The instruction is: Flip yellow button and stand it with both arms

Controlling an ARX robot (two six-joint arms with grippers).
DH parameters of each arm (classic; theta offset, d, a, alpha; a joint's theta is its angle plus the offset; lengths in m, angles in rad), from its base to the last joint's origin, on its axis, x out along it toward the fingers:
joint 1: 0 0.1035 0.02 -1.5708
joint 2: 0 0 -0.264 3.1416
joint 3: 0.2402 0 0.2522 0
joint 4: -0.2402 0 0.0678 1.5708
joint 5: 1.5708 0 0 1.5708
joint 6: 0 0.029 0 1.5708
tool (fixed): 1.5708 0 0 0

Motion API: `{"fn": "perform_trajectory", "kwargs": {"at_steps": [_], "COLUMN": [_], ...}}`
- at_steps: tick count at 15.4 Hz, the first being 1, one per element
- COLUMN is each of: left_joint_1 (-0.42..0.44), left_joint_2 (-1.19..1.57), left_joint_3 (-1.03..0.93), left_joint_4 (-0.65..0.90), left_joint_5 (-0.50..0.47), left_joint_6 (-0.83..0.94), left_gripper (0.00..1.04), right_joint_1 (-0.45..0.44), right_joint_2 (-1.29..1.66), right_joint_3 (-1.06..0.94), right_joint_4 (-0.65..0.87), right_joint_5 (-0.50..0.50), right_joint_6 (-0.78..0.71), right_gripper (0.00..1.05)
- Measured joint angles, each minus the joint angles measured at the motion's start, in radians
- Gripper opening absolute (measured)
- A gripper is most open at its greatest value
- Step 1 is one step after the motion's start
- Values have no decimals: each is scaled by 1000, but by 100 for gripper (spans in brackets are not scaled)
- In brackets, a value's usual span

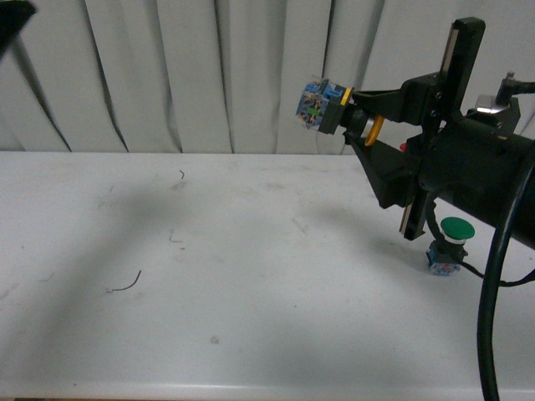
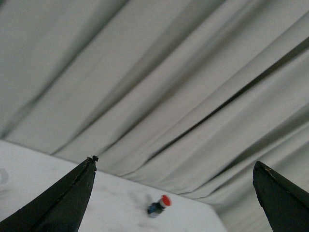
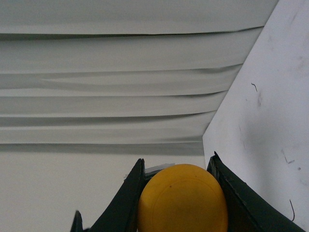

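The yellow button (image 1: 328, 107) is lifted well above the white table (image 1: 209, 251), held sideways, its blue-grey contact block pointing left toward the curtain. My right gripper (image 1: 351, 119) is shut on it at the cap end. In the right wrist view the round yellow cap (image 3: 182, 198) fills the space between the two black fingers (image 3: 124, 198) of the right gripper (image 3: 177, 163). My left gripper (image 2: 174, 162) is open, with nothing between its fingers (image 2: 67, 198). In the front view only a dark corner of the left arm (image 1: 12, 25) shows at the top left.
A green-capped button (image 1: 456, 230) stands on the table under the right arm. A red-capped button (image 2: 159, 206) stands on the table near the curtain. A thin scrap of wire (image 1: 125, 284) lies on the table's left part. A pleated white curtain (image 1: 167, 75) closes the back.
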Motion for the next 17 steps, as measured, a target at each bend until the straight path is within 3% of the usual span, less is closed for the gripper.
{"fn": "perform_trajectory", "kwargs": {"at_steps": [2, 4, 6, 7, 9, 12, 17], "left_joint_1": [43, -3, -44, -35, -36, -38, -38], "left_joint_2": [-197, -439, -679, -832, -1069, -1175, -1295], "left_joint_3": [-113, -242, -377, -458, -529, -583, -643], "left_joint_4": [-174, -409, -589, -688, -806, -818, -878], "left_joint_5": [-18, -111, -343, -394, -397, -397, -397], "left_joint_6": [196, 478, 694, 753, 796, 811, 814], "left_gripper": [98, 97, 75, 63, 39, 3, 2], "right_joint_1": [-16, -27, -33, -39, -36, -39, -40], "right_joint_2": [-20, -31, -32, -32, -37, -48, -50], "right_joint_3": [0, 3, 3, 3, 3, 3, 3], "right_joint_4": [2, 3, 2, 2, 1, 2, 2], "right_joint_5": [-12, -24, -27, -28, -39, -45, -57], "right_joint_6": [-17, -24, -33, -40, -55, -72, -73], "right_gripper": [35, 35, 35, 35, 35, 35, 35]}}
